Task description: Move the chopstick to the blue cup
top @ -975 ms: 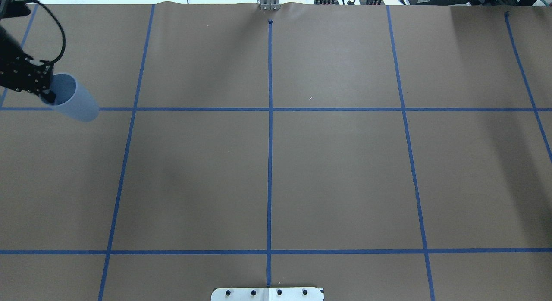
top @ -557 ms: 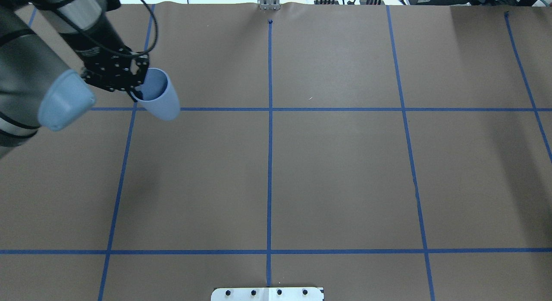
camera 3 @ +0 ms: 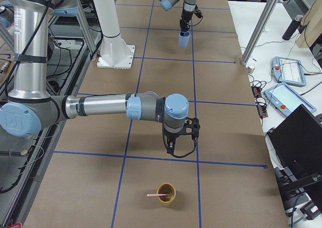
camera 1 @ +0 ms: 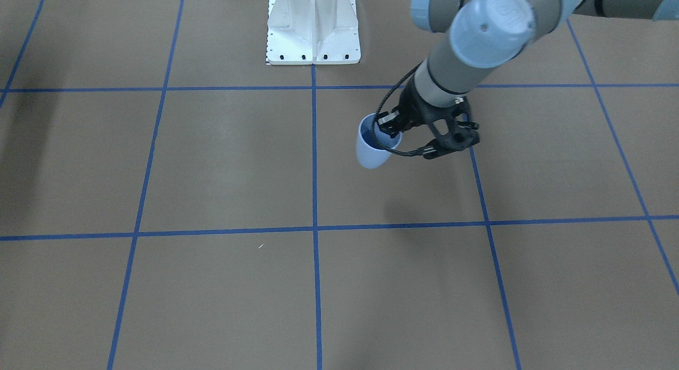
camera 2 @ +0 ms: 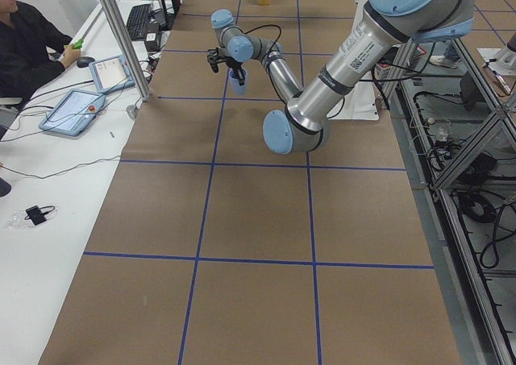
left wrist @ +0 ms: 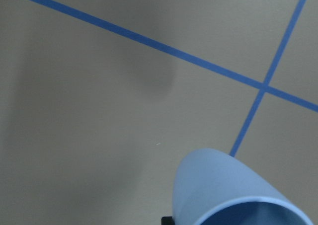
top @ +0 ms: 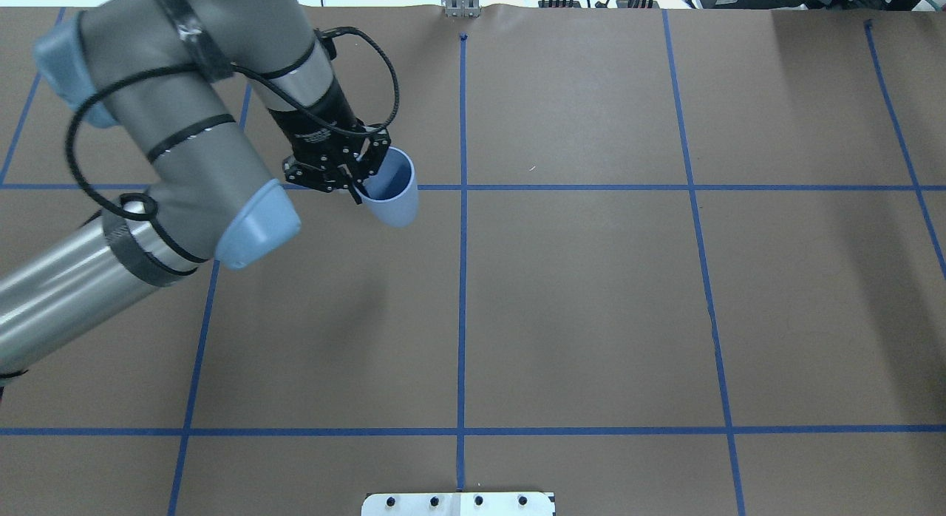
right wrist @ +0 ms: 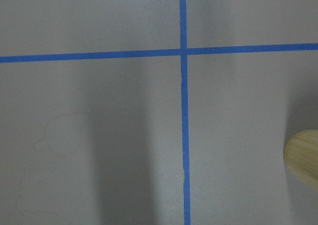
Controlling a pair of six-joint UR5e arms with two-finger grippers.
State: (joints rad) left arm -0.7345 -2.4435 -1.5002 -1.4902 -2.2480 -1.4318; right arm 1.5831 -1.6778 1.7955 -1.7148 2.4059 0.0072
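Note:
My left gripper (top: pixel 361 182) is shut on the rim of the pale blue cup (top: pixel 395 199), one finger inside and one outside. It holds the cup tilted above the table, left of the centre tape line. The cup also shows in the front view (camera 1: pixel 371 153), the left wrist view (left wrist: pixel 223 185) and both side views (camera 2: pixel 237 79) (camera 3: pixel 184 40). A pale pink chopstick (camera 3: pixel 157 194) lies across a wooden cup (camera 3: pixel 166 198) at the table's right end. My right gripper (camera 3: pixel 182 148) hangs above the table a little way from that cup; I cannot tell whether it is open or shut.
The wooden cup's rim shows at the right edge of the right wrist view (right wrist: pixel 304 158). The white robot base plate (camera 1: pixel 313 28) sits at the table's near middle. Blue tape lines grid the brown table. An operator with tablets (camera 2: pixel 76 111) sits beyond the far edge.
My left arm has swung in from the table's left edge toward the centre line, carrying the blue cup with it.

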